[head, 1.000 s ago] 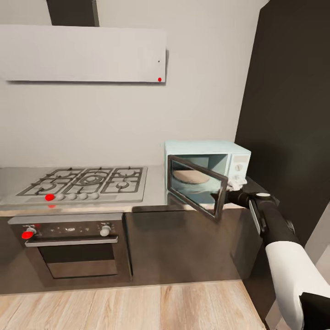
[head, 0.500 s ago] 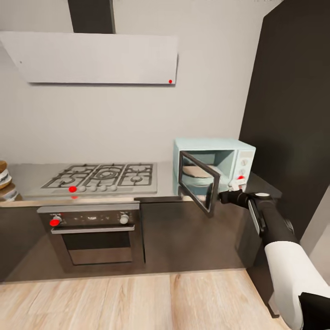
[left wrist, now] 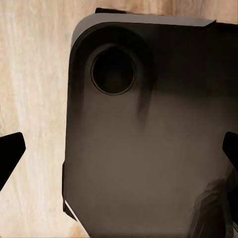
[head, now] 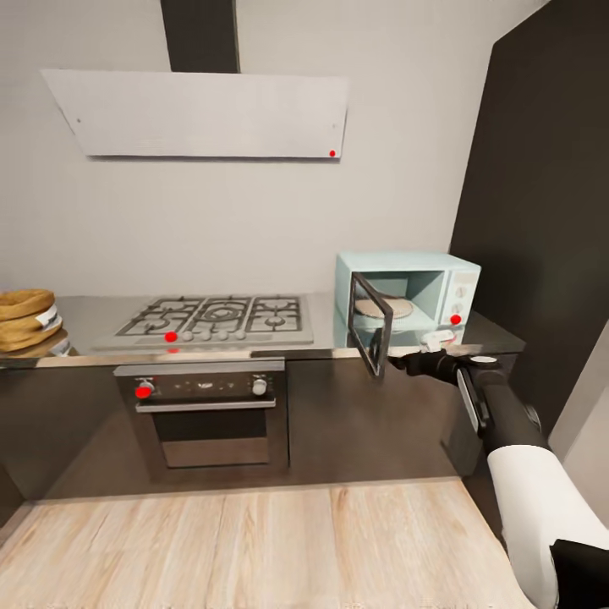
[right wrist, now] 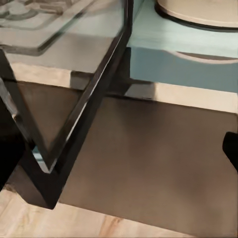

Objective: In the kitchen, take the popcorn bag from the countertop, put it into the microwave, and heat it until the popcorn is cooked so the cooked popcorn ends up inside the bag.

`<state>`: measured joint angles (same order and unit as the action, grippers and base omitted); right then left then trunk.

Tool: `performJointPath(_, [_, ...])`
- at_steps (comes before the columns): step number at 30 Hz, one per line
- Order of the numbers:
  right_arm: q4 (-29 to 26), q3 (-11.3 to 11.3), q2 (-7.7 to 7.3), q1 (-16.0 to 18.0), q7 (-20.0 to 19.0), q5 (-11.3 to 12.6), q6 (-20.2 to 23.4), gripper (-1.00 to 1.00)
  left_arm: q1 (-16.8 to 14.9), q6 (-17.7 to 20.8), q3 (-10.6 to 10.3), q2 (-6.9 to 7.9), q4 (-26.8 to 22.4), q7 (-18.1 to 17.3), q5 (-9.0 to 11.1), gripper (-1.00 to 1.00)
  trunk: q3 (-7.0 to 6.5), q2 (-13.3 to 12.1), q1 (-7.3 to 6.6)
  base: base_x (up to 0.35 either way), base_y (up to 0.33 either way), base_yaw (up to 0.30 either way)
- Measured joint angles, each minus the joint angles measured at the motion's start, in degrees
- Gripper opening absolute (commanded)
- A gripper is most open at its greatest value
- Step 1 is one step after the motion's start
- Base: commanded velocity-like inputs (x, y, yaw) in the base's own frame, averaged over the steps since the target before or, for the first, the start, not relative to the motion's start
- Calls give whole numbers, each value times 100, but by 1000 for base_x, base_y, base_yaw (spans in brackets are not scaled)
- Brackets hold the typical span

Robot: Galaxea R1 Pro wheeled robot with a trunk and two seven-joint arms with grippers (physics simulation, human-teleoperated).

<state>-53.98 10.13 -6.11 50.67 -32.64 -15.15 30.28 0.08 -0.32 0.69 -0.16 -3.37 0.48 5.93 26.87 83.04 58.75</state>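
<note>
The pale mint-blue microwave (head: 423, 283) stands at the right end of the grey countertop (head: 93, 317). Its dark-framed glass door (head: 372, 326) is swung out wide, and a round tan turntable (head: 385, 308) shows inside. My right gripper (head: 396, 362) is open at the door's lower free corner; in the right wrist view the door frame (right wrist: 79, 144) lies between its spread fingers (right wrist: 230, 148). The mustard-tan popcorn bag (head: 24, 317) sits on the countertop at the far left, cut off by the picture's edge. My left gripper (left wrist: 119, 153) is open with nothing in it, hanging over the robot's dark base.
A gas hob (head: 216, 315) lies between the bag and the microwave, above a built-in oven (head: 203, 414). A white range hood (head: 203, 114) hangs on the wall. A tall dark cabinet (head: 541, 211) closes off the right side. The floor (head: 254, 541) is light wood.
The microwave door has swung wider open with my right gripper at its edge. The camera has drawn back and shifted, bringing the popcorn bag into the far left of the view.
</note>
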Motion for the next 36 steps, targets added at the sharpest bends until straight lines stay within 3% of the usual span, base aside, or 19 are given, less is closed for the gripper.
performJointPath(10, [21,27,-7,0,31,6,2,100,0,0,0,8,0,0,1,100,0,0,-2,-103,116,0])
performJointPath(15, [159,43,-54,0,392,2,-25,100,0,0,0,8,0,0,1,100,0,0,-2,-1,1,0])
performJointPath(20, [1462,29,-95,0,1230,-33,-294,100,0,0,0,8,0,0,1,100,0,0,-2,0,0,0])
performJointPath(24, [3191,-36,-47,-2,1796,-184,-1088,100,0,0,0,8,0,0,8,100,2,0,-2,0,0,0])
performJointPath(30, [5295,-49,-26,-31,2020,-240,-2200,100,0,0,2,8,0,0,11,100,1,1,-2,0,0,0])
performJointPath(31, [5401,-49,-23,-125,2052,-239,-2293,100,0,0,4,8,0,0,11,100,1,1,-2,0,0,0])
performJointPath(34, [5536,-54,-15,-1023,2117,-263,-2446,100,0,0,7,8,-1,0,12,100,1,1,-2,0,0,0])
performJointPath(35, [5553,-38,-7,-1510,2158,-268,-2513,100,0,-1,7,10,1,0,16,100,-1,1,-2,0,0,0])
performJointPath(36, [5565,-52,-6,-2228,2201,-246,-2610,100,0,0,8,13,-1,0,18,100,1,1,-2,0,0,0])
